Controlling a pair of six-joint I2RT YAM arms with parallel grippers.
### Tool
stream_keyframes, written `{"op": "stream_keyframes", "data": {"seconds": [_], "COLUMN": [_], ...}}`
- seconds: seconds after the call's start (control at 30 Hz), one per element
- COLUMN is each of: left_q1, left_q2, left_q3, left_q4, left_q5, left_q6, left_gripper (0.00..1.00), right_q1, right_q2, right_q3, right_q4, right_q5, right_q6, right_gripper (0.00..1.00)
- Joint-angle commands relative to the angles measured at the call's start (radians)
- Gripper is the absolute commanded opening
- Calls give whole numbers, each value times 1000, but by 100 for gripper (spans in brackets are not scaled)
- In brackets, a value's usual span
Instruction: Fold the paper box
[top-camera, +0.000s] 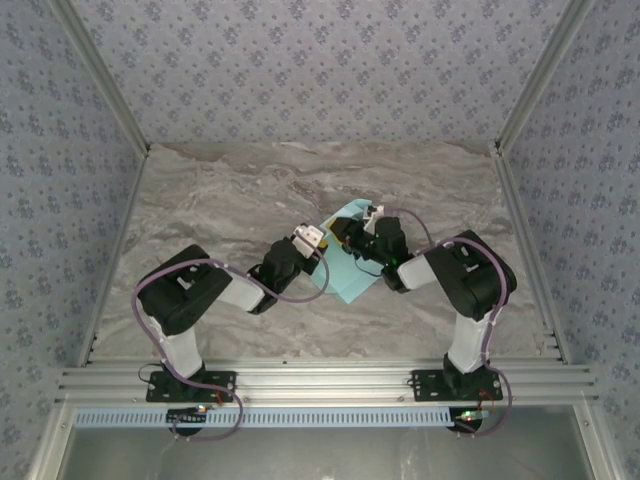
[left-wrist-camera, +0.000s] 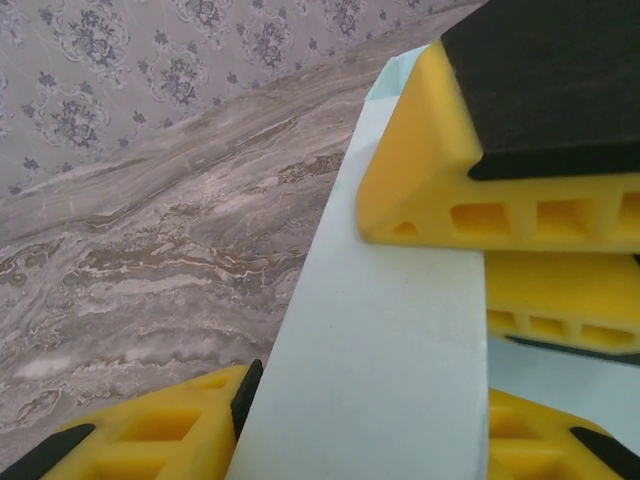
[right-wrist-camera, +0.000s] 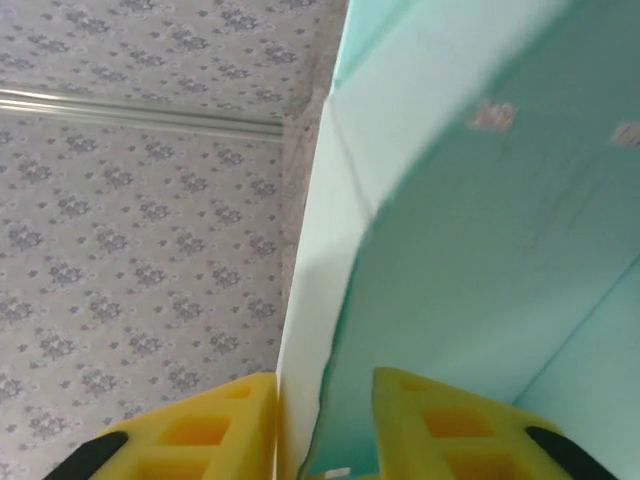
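Observation:
The paper box is a light cyan card sheet, partly raised off the marble table between both grippers. My right gripper reaches around a folded edge of it: in the right wrist view the pale panel and the cyan panel run down between the yellow fingers of the gripper. In the left wrist view a long pale panel lies between the widely spread fingers of my left gripper, its edge against the left pad. The right gripper's fingers reach around that same panel from the upper right.
The marble tabletop stretches to the left and back of the sheet. Patterned walls and aluminium rails enclose the table. Both arm bases stand on the near rail.

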Motion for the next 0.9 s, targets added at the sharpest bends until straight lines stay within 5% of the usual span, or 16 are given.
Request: {"op": "stream_keyframes", "data": {"seconds": [0.0, 0.2, 0.4, 0.6, 0.87], "left_q1": [-6, 16, 51, 57, 81], "left_q2": [23, 18, -2, -19, -9], "left_q3": [32, 33, 62, 114, 121], "left_q4": [-28, -51, -124, -211, -217], "left_q5": [-28, -46, -6, 25, 71], "left_q6": [-31, -118, -253, -288, -387], "left_gripper": [28, 24, 24, 23, 22], "right_q1": [-53, -112, -67, 85, 182], "right_q2": [-63, -235, -375, -351, -121], "right_q3": [21, -42, -139, -201, -186], "right_q4": [-114, -279, -433, -331, -23], "right_q5": [-85, -116, -45, 26, 133], "right_q6": [-181, -436, -899, -1290, -1472], "right_gripper": [39, 43, 48, 55, 56]}}
